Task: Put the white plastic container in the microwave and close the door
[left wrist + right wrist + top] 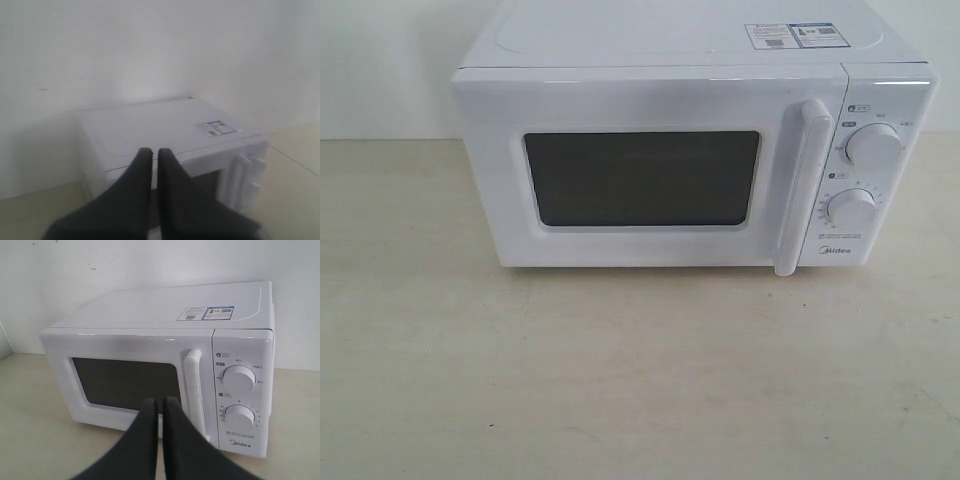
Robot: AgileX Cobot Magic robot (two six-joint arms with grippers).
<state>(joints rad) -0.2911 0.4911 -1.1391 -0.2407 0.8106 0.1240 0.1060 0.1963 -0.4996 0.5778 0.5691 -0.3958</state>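
Twice over, watching dark fingers [145, 440] pressing together with only a thin slit between them. Looking first at the left gripper [154, 151]: hovering pinched closed, up above the top of the white Midea countertop microwave [150, 130], gripping nothing, touching nothing. Turning to the right gripper [160, 401]: hanging in front of the white microwave door with its dark rectangular window [125, 382], closed just as tight, empty and clear of it. Seeing that door sitting fully closed, flush with the front, its tall white vertical bar handle [194, 385] standing upright just beside the two round white dials [240, 377]. Finding the microwave resting on the pale beige tabletop [620, 380], backing onto a white wall [380, 60], with printed stickers [790, 35] lying on its top. Getting nothing of the inside through that dark window.
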